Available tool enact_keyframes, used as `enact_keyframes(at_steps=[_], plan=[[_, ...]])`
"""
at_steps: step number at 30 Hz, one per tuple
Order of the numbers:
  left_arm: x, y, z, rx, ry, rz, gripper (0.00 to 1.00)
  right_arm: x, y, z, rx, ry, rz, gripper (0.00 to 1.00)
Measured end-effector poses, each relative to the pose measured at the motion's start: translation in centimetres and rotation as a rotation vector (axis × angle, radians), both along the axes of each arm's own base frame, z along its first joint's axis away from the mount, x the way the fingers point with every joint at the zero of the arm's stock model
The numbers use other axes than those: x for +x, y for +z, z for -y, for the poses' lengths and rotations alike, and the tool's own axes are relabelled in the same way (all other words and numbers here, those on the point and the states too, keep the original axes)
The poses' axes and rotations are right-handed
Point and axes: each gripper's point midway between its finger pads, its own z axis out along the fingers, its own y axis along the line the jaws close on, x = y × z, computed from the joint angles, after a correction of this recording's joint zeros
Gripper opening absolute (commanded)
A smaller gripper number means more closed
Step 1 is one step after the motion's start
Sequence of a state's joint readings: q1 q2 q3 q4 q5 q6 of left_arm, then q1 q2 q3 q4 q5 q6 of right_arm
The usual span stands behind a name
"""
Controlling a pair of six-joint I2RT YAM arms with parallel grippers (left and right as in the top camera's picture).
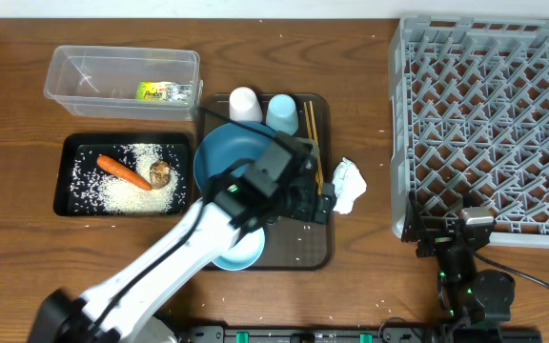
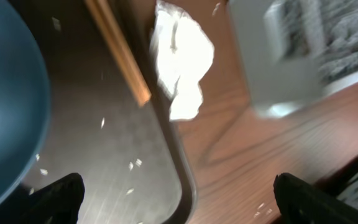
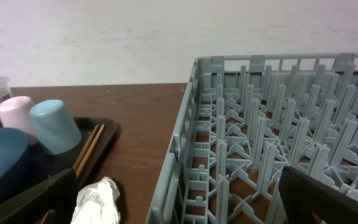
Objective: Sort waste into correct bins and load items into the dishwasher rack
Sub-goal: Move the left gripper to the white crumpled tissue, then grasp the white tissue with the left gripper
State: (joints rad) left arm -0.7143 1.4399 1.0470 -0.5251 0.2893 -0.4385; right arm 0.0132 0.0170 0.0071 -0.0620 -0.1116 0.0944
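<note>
My left gripper (image 2: 182,202) hangs over the right rim of the brown serving tray (image 2: 86,93), its fingers spread wide with nothing between them. Just beyond it, on the table (image 2: 241,155) and just beside the tray's outer edge, lies the crumpled tissue (image 2: 179,62), between the tray and the dishwasher rack (image 1: 400,133).

Handling, as I judge it: very light, soft and compressible, with no breakage risk. It will crush rather than resist. Take hold across the raised middle fold and close fully, because a shallow pinch may catch only a corner.

The chopsticks (image 2: 120,53) lie close by inside the tray, so keep the fingers off them. My right gripper (image 3: 179,202) sits by the rack's near corner, also spread and empty.

Limits: the left wrist view is blurred. The tissue's underside is hidden. Overhead, my arm covers most of the light blue bowl (image 1: 241,255).
</note>
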Motion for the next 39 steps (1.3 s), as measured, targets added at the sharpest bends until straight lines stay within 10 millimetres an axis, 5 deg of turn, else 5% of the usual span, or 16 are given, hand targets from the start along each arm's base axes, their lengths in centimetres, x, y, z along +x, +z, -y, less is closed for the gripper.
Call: enact_keyframes(at_steps=[10, 19, 39], plan=[[0.3, -1.5, 4.8, 0.067, -0.153, 0.013, 0.98, 0.0, 0.0, 0.0, 0.0, 0.0, 0.0, 0.99], [0.6, -7.4, 5.6, 0.168, -0.175, -0.04, 0.98, 0.0, 0.0, 0.0, 0.0, 0.0, 0.0, 0.99], [1.9, -8.2, 6.1, 0.301, -0.191, 0.146, 0.9, 0.0, 0.0, 0.0, 0.0, 0.0, 0.0, 0.99]])
